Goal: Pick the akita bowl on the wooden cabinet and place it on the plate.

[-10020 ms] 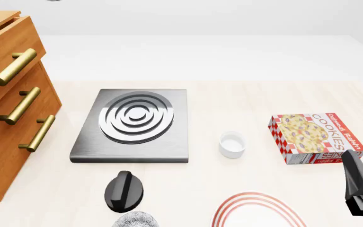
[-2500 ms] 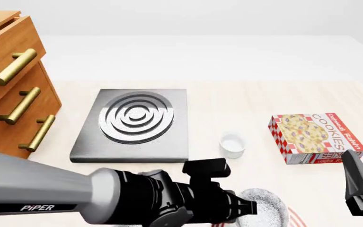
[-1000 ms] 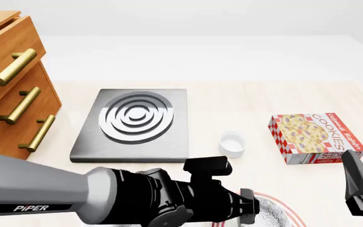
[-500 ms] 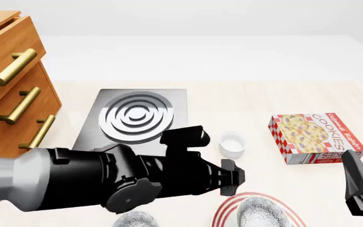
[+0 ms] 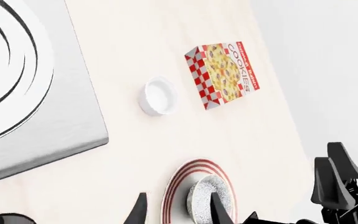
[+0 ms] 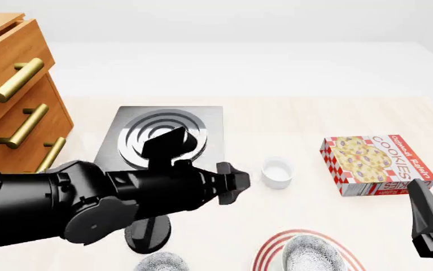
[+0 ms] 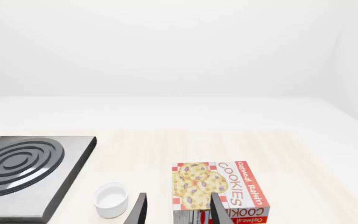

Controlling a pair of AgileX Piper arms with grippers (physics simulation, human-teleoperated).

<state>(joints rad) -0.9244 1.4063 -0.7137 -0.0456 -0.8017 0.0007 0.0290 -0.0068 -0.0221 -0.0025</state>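
Two patterned bowls show in the front view — one, the bowl [image 6: 313, 257], sits on the plate [image 6: 265, 253] at about five o'clock on the desk [image 6: 322, 118], the other [image 6: 160, 263] lies off the plate at six o'clock, beside a black knob [image 6: 148, 232]. We judge the one on the plate to be the task's bowl, set down roughly centred so the red rings frame it; the placing looks done.

Our left hand [image 6: 231, 183] hangs above the desk between the burner [image 6: 209, 121] and the white cup [image 6: 276, 172], fingers spread and holding nothing — raised, we think, to clear the bowl without nudging it.

Our right hand [image 7: 175, 210] waits low at four o'clock, next to the cookie box [image 6: 378, 164], fingers parted and empty, out of the way.

At nine o'clock stands the cabinet [image 6: 5, 113], its visible top bare.
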